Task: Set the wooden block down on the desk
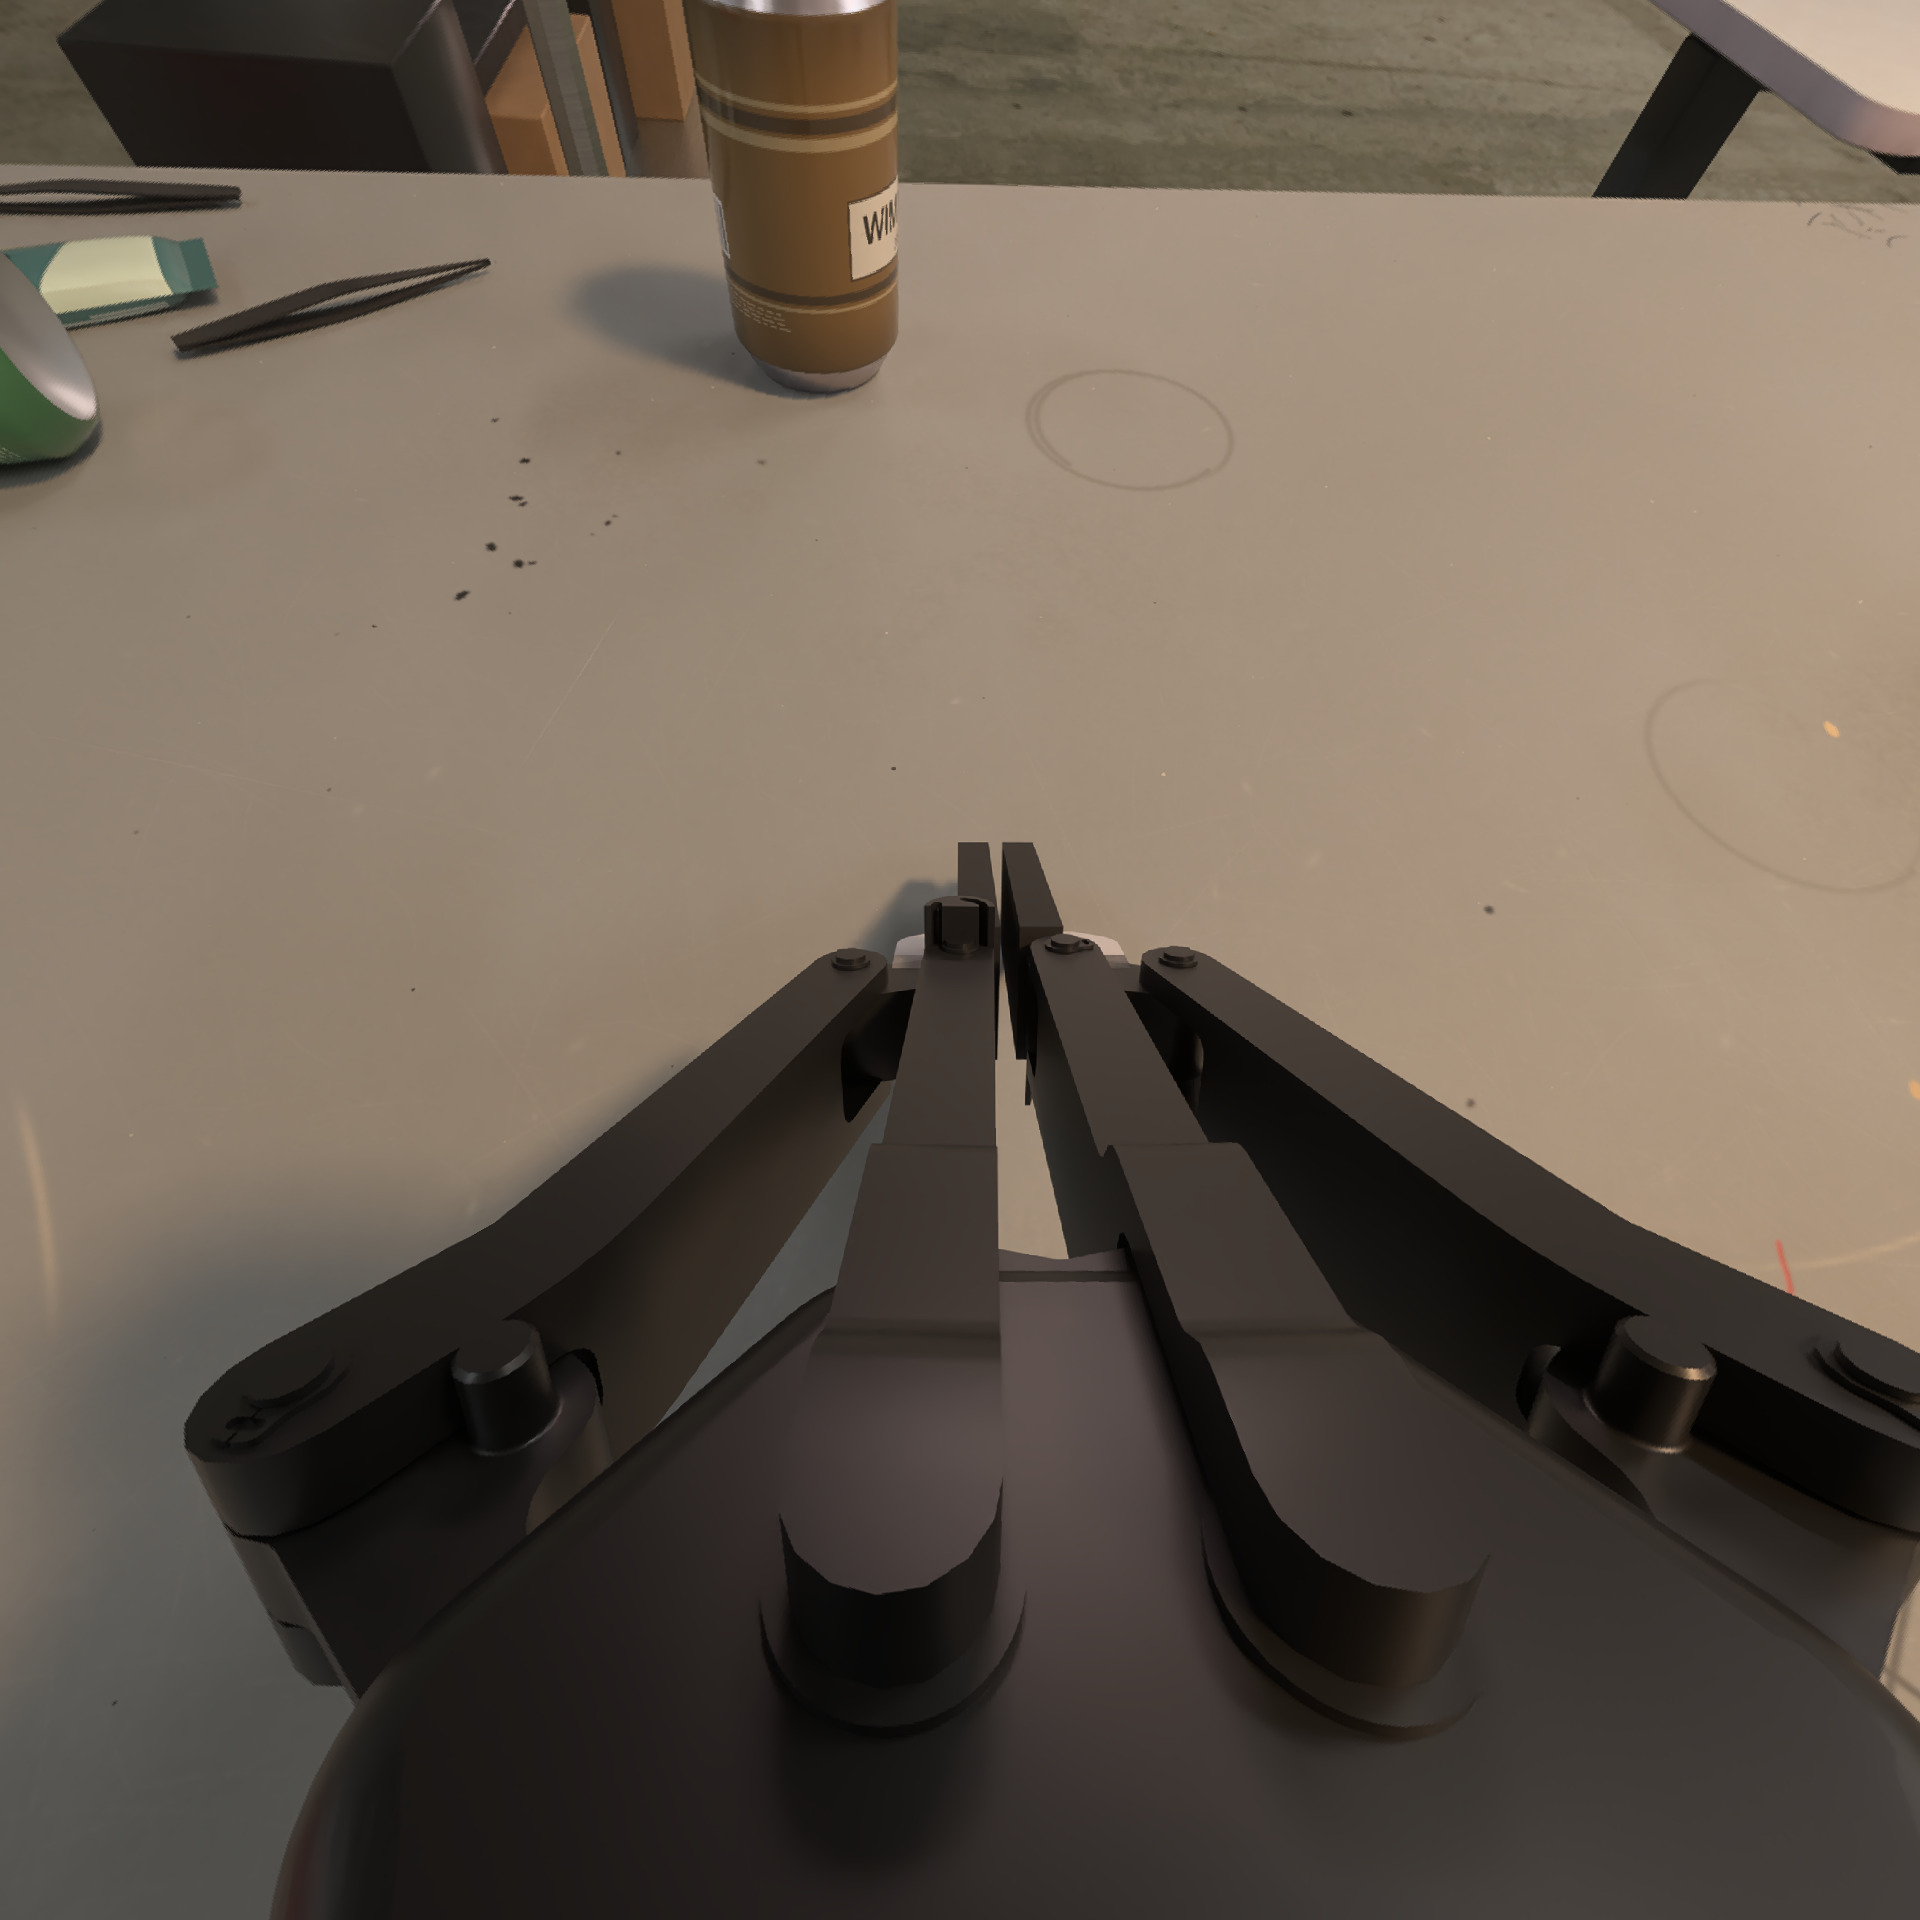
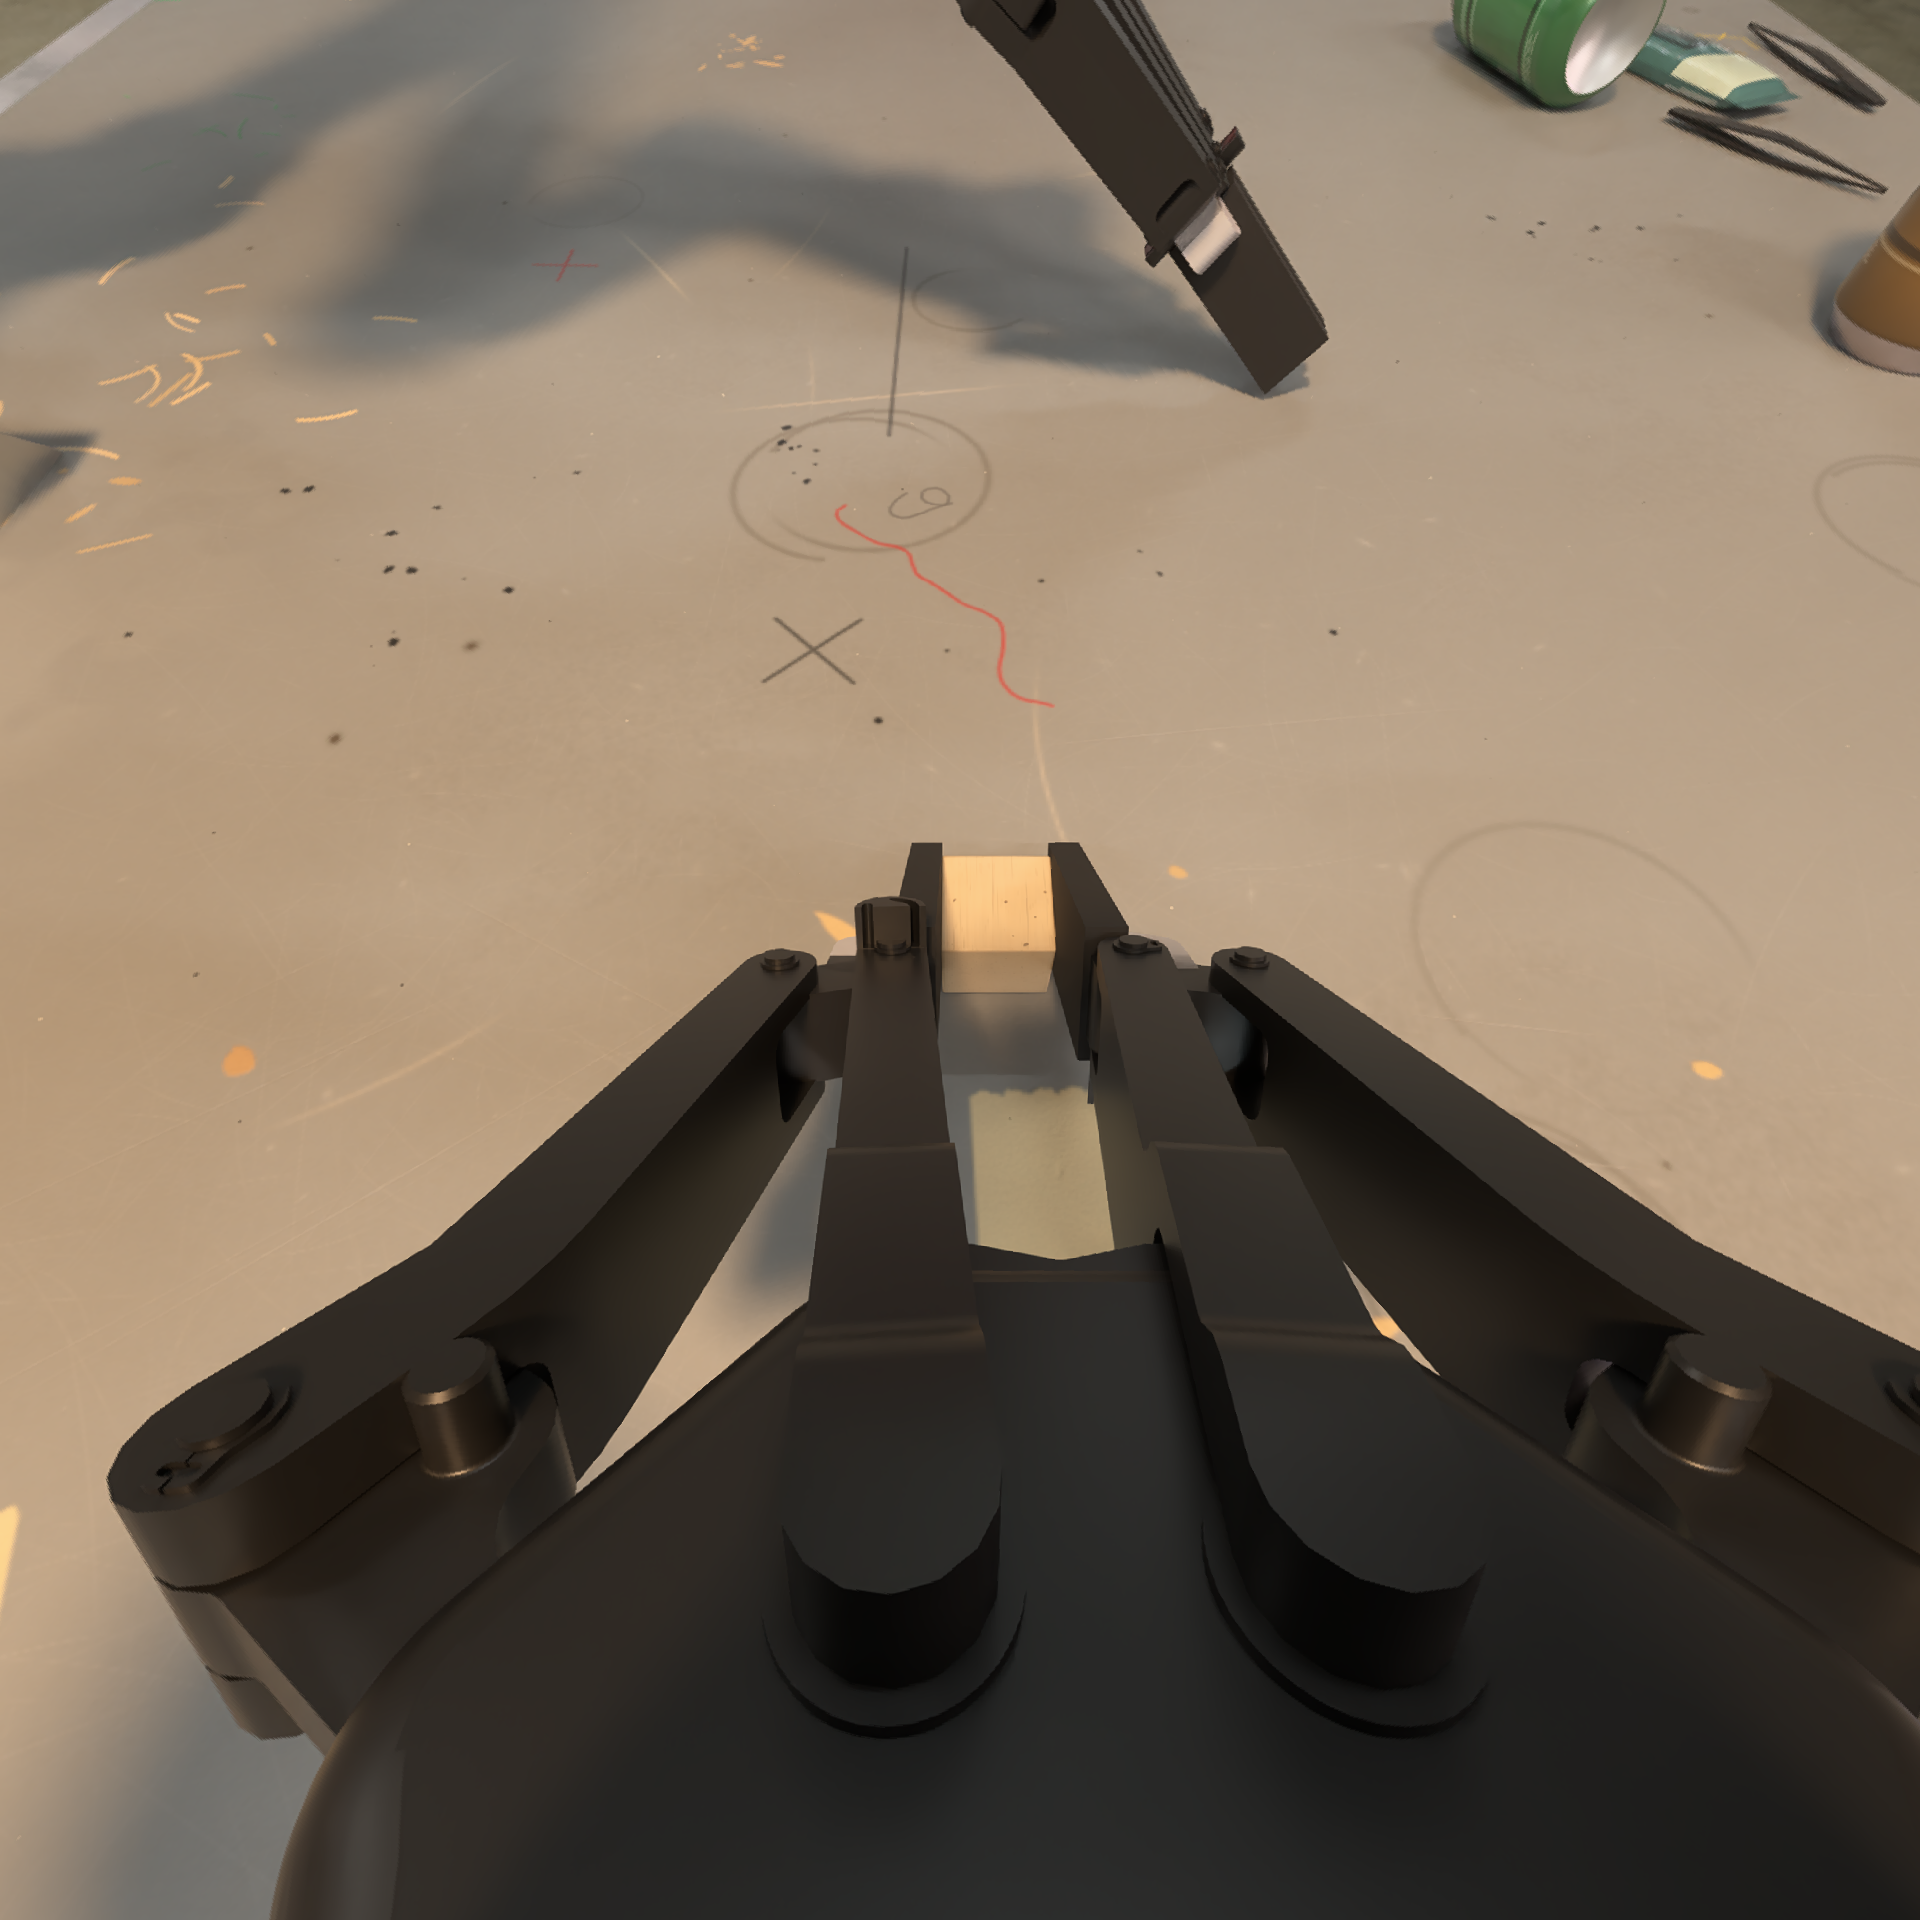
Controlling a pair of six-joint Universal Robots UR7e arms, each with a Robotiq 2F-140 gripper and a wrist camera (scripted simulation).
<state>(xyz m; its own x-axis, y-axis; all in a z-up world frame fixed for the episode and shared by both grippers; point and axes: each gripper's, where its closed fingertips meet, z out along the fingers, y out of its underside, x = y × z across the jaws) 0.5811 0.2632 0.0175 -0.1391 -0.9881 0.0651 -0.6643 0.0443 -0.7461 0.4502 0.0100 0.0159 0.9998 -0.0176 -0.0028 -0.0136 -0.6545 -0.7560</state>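
Note:
In the right wrist view my right gripper is shut on the wooden block, a small pale cube held between the two fingertips just above the grey desk. Its shadow lies on the desk below it. In the left wrist view my left gripper is shut and empty, its fingertips together low over the desk. The left gripper also shows farther off in the right wrist view, tip close to the desk.
A brown can stands at the far side of the desk. A green can lies on its side beside a teal packet and two black tweezers. Pen marks and rings cover the desk. Another table's edge is beyond.

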